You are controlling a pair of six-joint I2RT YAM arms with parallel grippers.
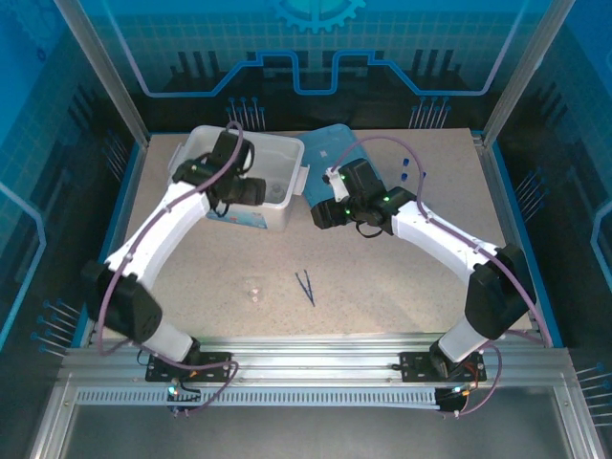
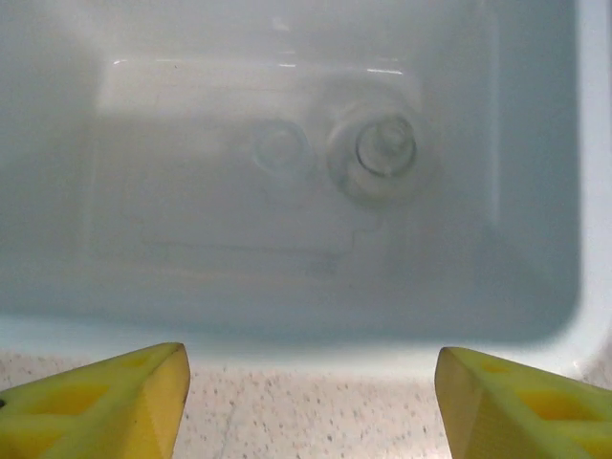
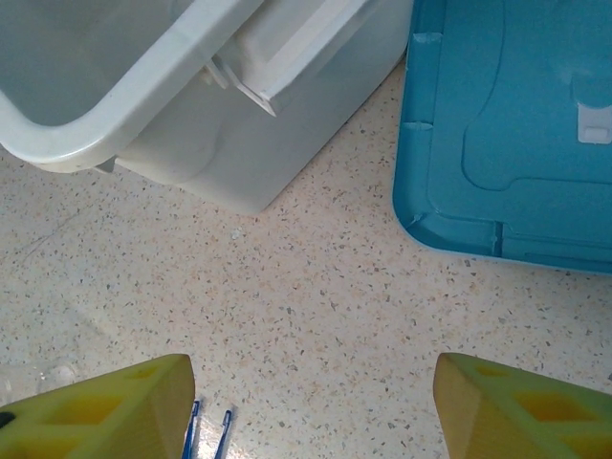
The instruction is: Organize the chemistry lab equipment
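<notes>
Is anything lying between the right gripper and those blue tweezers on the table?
Nothing visible does. The right gripper hangs open over bare table; the tweezers lie nearer the arms' bases, with a small beaker off to their left, not between.

I have the bin (image 1: 277, 163) on the table (image 1: 382, 287), far and a little left of centre. The lid (image 1: 330, 143) lies flat just beside it on the right. In the bin, two glass vessels (image 2: 384, 153) stand side by side on the floor. Right of the lid, what I take to be the tubes (image 1: 407, 172) lie on the table. Near the middle, a beaker (image 1: 254, 290) stands left of the tweezers (image 1: 305, 287), both well nearer than the bin.
</notes>
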